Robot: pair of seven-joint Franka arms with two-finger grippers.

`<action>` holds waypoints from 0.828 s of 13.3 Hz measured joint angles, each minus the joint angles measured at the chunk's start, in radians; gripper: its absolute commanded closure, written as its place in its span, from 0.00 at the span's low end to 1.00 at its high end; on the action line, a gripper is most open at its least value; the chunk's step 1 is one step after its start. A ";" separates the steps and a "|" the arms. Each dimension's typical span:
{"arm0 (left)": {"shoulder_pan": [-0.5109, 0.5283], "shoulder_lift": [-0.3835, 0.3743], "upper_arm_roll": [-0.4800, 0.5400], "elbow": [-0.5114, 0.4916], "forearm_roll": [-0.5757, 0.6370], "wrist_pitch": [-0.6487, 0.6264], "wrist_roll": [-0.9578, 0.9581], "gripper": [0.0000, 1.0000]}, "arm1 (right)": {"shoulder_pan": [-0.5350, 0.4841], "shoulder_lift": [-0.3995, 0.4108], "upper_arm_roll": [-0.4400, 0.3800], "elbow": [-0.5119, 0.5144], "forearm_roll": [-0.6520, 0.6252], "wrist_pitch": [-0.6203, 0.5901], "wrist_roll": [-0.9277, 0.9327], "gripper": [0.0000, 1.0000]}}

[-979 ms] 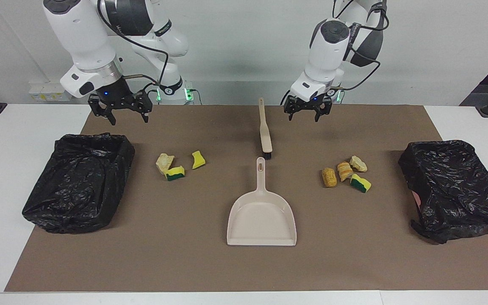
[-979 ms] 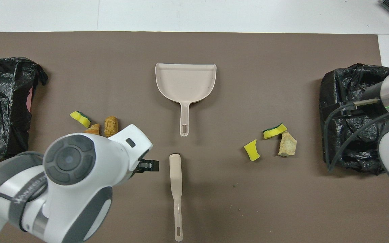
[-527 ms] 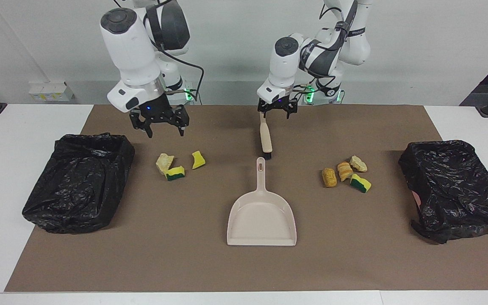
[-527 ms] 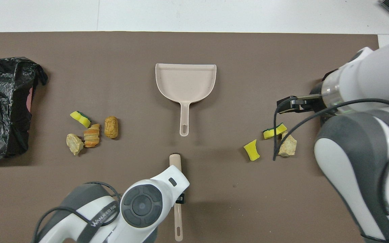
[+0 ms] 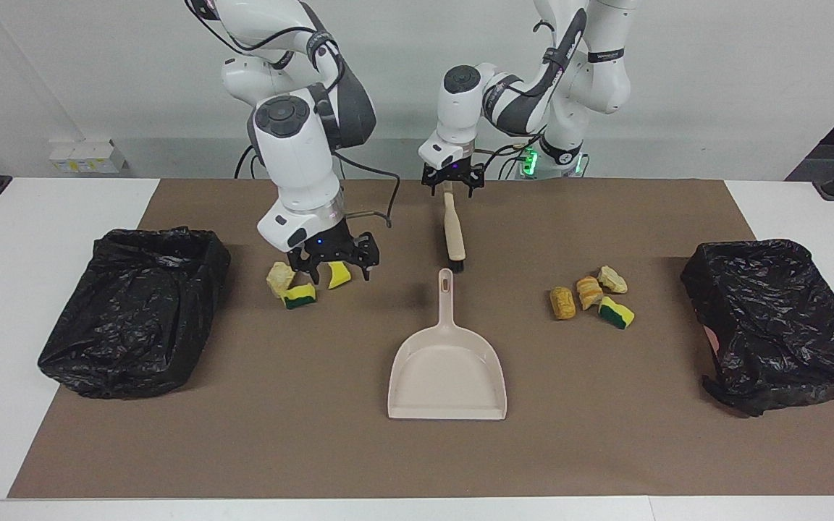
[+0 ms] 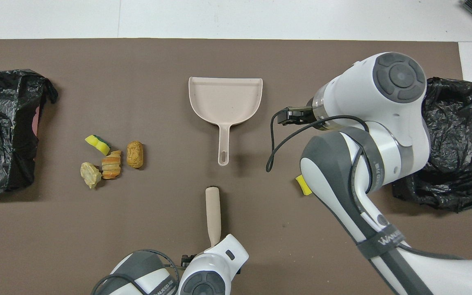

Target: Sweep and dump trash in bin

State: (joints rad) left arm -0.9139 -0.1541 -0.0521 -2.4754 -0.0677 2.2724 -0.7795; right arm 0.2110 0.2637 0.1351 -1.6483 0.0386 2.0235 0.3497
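Within the last second my left gripper (image 5: 450, 189) has dropped over the brush (image 5: 452, 226) handle, fingers spread and not yet grasping, my right gripper (image 5: 333, 266) descending released above the bare mat between the dustpan and the trash; sweeping not begun.

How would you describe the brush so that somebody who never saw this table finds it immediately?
Find the beige dustpan in the middle of the brown mat. In line with its handle, nearer to the robots, lies the brush, with the left gripper at its handle end. It is the only long, thin beige stick with dark bristles; the trash is small chunks.
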 measured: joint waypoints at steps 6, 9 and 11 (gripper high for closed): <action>0.000 0.000 0.010 0.001 0.000 0.001 0.000 1.00 | 0.061 0.131 -0.001 0.104 0.000 0.051 0.040 0.00; 0.006 0.000 0.021 0.007 0.000 0.001 0.005 1.00 | 0.112 0.178 -0.002 0.140 -0.034 0.055 0.090 0.00; 0.014 -0.004 0.031 0.014 0.000 -0.006 0.022 1.00 | 0.152 0.211 -0.002 0.155 -0.067 0.070 0.146 0.00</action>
State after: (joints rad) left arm -0.8998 -0.1580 -0.0212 -2.4617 -0.0678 2.2668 -0.7576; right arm 0.3628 0.4744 0.1326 -1.4936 -0.0288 2.0936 0.4956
